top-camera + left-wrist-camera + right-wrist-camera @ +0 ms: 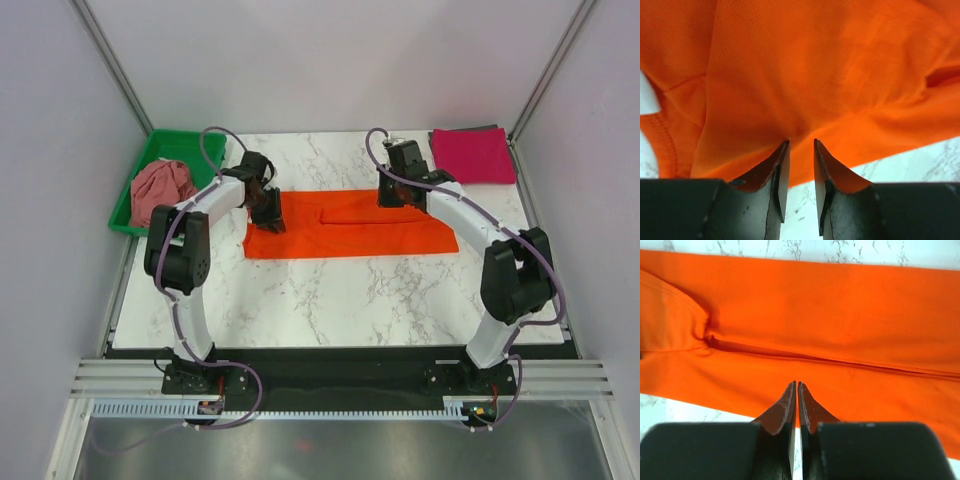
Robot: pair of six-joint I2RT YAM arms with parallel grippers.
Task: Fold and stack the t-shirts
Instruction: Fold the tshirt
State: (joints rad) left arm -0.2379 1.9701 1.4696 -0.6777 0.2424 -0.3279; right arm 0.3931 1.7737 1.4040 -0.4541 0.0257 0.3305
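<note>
Orange t-shirt (pixel 350 228): lies flat at the middle of the marble table (pixel 340 300), folded into a long band that runs left to right. A lengthwise fold line crosses its upper half.

Magenta-pink t-shirt (pixel 472 155): folded into a neat rectangle at the far right corner of the table, well apart from the orange one.

Dusty rose t-shirt (pixel 160 190): lies crumpled inside the green tray (pixel 180 142), which sits at the far left edge of the table.

Left gripper (pixel 268 212): positioned low over the left end of the orange band. In the left wrist view its jaws stand partly open, with a clear narrow gap between them. The fingertips (pixel 782 150) reach the near hem of the cloth. Orange fabric shows through the upper part of the gap and bare table through the lower part. No cloth is pinched between the jaws.

Right gripper (pixel 392 195): positioned over the far edge of the band, right of centre. In the right wrist view its jaws stand all but closed, with only a thin slit separating them. The tips point at the smooth orange surface just short of the lengthwise fold. Orange fabric is visible in the upper part of the slit.

Both arms reach forward from their bases at the near edge of the table, one at each side of the shirt.
</note>
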